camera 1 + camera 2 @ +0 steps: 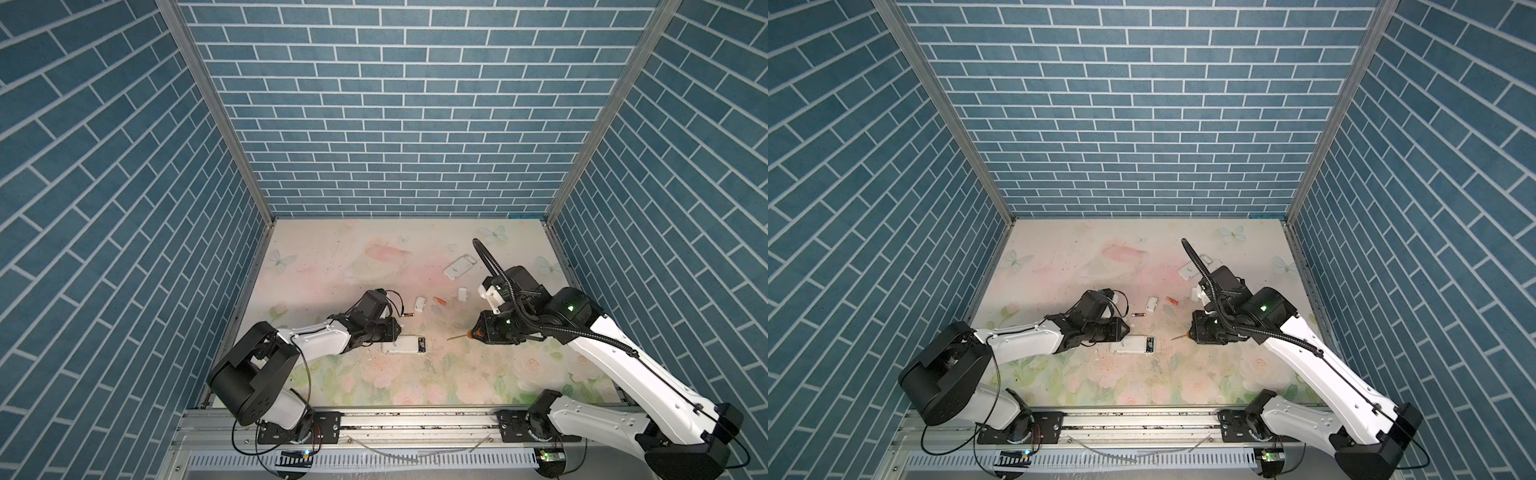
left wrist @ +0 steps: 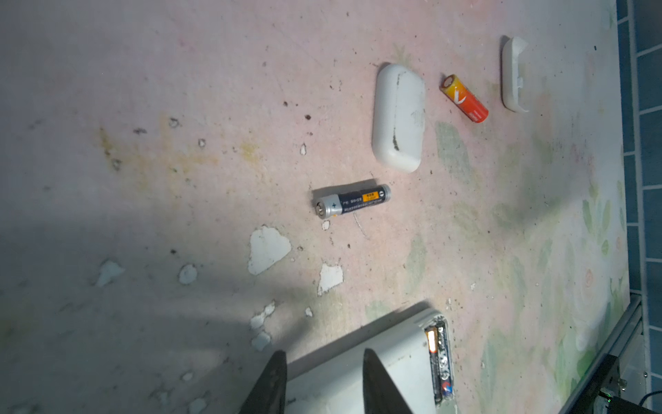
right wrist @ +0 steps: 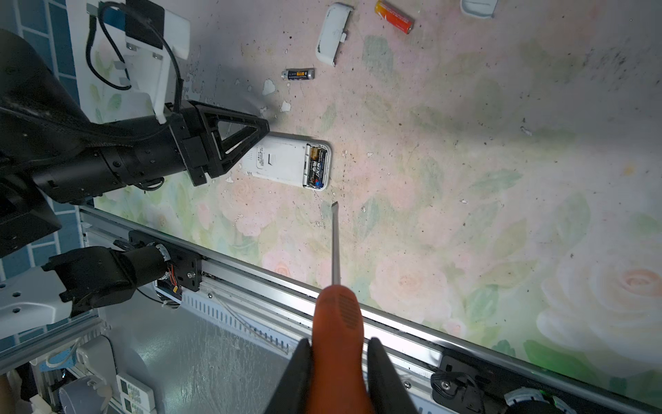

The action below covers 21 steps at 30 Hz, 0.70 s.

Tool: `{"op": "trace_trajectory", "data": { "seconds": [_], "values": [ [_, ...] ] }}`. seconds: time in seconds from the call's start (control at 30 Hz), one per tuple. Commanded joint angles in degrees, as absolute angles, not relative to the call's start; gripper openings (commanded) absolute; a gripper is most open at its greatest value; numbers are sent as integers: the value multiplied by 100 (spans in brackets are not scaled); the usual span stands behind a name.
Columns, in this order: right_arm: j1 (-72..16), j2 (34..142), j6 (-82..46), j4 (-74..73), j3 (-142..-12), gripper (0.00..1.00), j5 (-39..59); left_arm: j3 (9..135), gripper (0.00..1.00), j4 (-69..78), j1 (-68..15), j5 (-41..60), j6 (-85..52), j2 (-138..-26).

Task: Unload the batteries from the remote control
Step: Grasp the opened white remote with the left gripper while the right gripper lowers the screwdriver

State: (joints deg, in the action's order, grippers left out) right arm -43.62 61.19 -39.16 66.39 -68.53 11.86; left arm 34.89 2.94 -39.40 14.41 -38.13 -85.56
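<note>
The white remote control (image 1: 401, 345) (image 1: 1129, 345) (image 3: 279, 161) lies flat, its end compartment open with dark batteries (image 2: 440, 362) (image 3: 317, 165) inside. A dark battery (image 1: 406, 315) (image 2: 353, 200) and an orange battery (image 1: 439, 300) (image 2: 464, 98) lie loose on the mat behind it. My left gripper (image 1: 397, 331) (image 2: 324, 358) is open at the remote's closed end, one finger by its edge, the other over its face. To the remote's right, my right gripper (image 1: 478, 334) (image 3: 338, 344) is shut on an orange-handled screwdriver (image 3: 336, 315), whose tip points at the remote.
Two small white covers (image 1: 419, 303) (image 1: 462, 294) lie near the loose batteries. A second white remote (image 1: 459, 266) rests further back on the right. The metal front rail (image 1: 415, 419) borders the floral mat (image 1: 457, 374); blue brick walls enclose the other three sides.
</note>
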Motion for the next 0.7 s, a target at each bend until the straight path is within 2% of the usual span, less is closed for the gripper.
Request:
{"op": "trace_trajectory", "data": {
  "seconds": [0.0, 0.4, 0.67],
  "values": [
    [-4395, 6211, -3834, 6683, -6910, 0, 1222, 3364, 37, 231, -4049, 1416, -3903, -8474],
    [-4395, 6534, -3472, 6757, -7075, 0, 1198, 3027, 36, 28, -4637, 1062, -4486, -7920],
    [-4386, 6996, -2933, 7046, -7454, 0, 1081, 3645, 50, -1260, -4702, 1136, -3763, -7516]
  ]
}}
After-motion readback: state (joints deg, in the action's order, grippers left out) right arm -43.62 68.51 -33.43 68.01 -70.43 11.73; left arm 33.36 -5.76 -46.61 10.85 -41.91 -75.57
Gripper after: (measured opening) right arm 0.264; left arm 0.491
